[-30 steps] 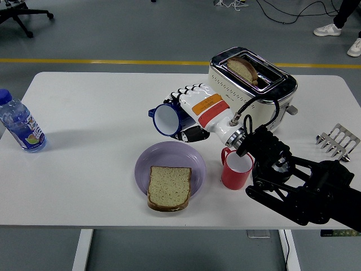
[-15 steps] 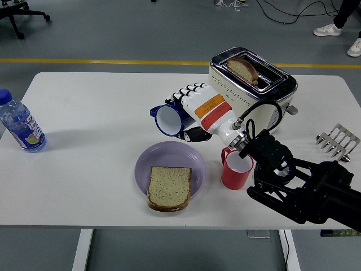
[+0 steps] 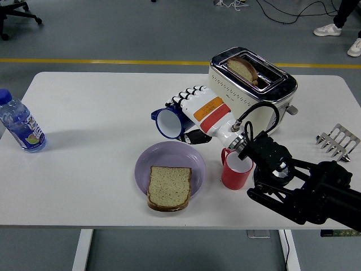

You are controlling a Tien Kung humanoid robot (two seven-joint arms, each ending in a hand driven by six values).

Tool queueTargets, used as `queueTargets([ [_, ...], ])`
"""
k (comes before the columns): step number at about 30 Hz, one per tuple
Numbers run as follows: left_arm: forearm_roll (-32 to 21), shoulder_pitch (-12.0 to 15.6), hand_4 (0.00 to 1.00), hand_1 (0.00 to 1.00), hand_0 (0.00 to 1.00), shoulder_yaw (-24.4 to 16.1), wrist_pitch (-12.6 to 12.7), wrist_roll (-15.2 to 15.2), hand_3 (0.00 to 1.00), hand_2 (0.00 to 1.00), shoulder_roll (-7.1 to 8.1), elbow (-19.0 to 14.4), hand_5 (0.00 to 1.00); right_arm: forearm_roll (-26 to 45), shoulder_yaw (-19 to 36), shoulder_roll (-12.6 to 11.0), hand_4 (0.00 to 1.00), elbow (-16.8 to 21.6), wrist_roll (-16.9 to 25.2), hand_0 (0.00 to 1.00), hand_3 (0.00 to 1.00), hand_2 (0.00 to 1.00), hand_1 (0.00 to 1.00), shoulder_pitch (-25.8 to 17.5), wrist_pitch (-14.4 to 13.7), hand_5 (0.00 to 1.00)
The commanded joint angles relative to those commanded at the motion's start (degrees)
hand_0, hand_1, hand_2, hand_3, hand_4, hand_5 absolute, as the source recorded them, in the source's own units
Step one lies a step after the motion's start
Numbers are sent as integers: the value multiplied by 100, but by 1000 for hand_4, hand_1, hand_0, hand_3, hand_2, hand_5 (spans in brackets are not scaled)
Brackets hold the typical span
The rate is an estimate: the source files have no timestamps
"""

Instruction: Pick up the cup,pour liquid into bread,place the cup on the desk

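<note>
Nearest the desk's (image 3: 84,186) front edge lies a slice of bread (image 3: 168,188) on a lilac plate (image 3: 193,164), the slice overhanging the plate's near rim a little. Just right of the plate stands a red mug (image 3: 234,175), upright, partly hidden by the black right arm (image 3: 304,192) that comes in from the lower right corner and reaches up and leftward over the desk. Beyond the plate, raised above the desk surface, the right hand (image 3: 194,116), white with orange and red bands on its back, has its fingers curled around a blue cup (image 3: 168,122); the cup is tipped on its side with its white-lined mouth facing left and toward the camera, hanging above the desk just past the plate's far rim, not over the bread itself. No liquid can be made out at its mouth. Far to the left, near the desk's left edge, a clear water bottle (image 3: 18,123) with a blue cap stands upright, well apart from everything else. On the right side a small metal toast rack (image 3: 337,140) sits near the desk's right edge. Behind the hand, at the far side, a cream and chrome toaster (image 3: 256,90) holds a slice of toast (image 3: 242,69) sticking up from one slot. Beyond the desk is grey floor with a yellow line (image 3: 84,60), and a person's white shoes (image 3: 341,35) show at the top right corner.
</note>
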Motion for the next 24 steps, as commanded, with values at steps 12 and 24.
queueTargets([
  [12, -23, -9, 404, 742, 677, 28, 1, -8, 642, 748, 1, 0, 998, 1190, 504, -189, 712, 476, 251, 380, 555, 494, 338, -199, 14, 2],
  [24, -3, -12, 404, 741, 677, -13, 5, -15, 642, 748, -1, 0, 998, 3474, 1511, -647, 684, 1876, -350, 380, 558, 500, 337, -836, 1121, 2],
])
